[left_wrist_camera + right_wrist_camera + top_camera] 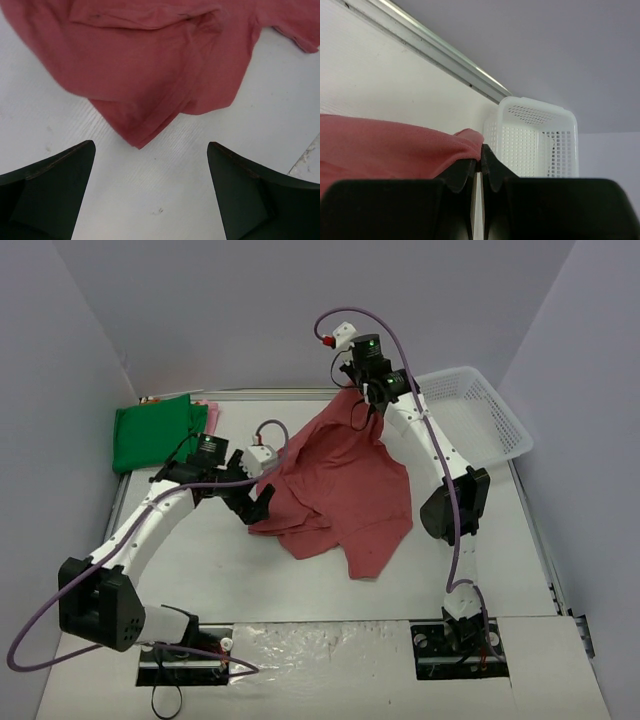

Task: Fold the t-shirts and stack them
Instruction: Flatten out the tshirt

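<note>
Dusty-red t-shirt point(340, 490) lies rumpled just left of the basket point(490, 415). 1 edge is raised by the right gripper point(480, 167), fingers pinched shut on the cloth. Left gripper point(258, 503) stands spread wide, empty, at the shirt's side farthest from the basket.

Cloth judged light, limp and prone to sag; that hem corner is the best hold. Green t-shirt point(155, 435) and pink t-shirt point(212, 415) lie well beyond and obstruct nothing.
</note>
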You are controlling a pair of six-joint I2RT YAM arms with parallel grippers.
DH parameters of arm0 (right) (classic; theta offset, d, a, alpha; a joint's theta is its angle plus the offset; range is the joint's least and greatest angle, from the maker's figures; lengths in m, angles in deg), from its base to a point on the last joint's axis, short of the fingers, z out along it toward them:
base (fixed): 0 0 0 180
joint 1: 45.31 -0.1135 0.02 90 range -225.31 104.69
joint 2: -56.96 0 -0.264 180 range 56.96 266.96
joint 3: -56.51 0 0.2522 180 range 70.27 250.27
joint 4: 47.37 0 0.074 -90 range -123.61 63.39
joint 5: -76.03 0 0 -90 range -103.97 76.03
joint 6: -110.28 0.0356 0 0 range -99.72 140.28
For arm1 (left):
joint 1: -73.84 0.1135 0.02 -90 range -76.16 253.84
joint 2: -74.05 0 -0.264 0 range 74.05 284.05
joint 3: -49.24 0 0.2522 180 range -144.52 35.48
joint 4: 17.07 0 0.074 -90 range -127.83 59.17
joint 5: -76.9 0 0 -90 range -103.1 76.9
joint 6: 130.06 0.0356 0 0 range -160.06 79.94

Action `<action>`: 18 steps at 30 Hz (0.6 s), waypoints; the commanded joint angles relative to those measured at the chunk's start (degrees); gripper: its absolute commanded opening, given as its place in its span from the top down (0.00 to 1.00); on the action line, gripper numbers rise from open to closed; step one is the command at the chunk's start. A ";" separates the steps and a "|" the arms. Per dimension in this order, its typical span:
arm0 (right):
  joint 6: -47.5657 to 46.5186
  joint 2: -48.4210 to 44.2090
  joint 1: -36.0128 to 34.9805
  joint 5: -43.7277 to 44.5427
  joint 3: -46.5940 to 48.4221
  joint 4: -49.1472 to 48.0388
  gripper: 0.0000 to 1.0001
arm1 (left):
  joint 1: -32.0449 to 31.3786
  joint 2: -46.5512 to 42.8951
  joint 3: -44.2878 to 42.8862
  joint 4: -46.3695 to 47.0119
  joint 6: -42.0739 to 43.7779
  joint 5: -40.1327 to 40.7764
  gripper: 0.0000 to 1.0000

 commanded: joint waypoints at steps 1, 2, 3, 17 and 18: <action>-0.23 -2.51 0.58 2.05 -2.38 -1.91 1.00 | -9.23 0.78 -0.69 2.29 0.79 5.19 0.06; -0.23 -2.43 0.58 2.14 -2.82 -1.82 1.00 | -11.08 1.40 -1.13 3.43 0.78 7.04 0.06; -0.23 -2.51 0.58 2.14 -3.35 -1.91 1.00 | -14.06 3.23 -1.75 3.88 0.78 9.06 0.06; -0.76 -1.64 0.93 3.72 -5.73 -1.82 1.00 | -23.84 22.49 -14.32 9.33 -5.98 18.06 0.06; -0.76 -1.20 0.93 4.07 -5.73 -1.91 1.00 | -24.10 23.46 -15.19 9.33 -6.33 17.78 0.06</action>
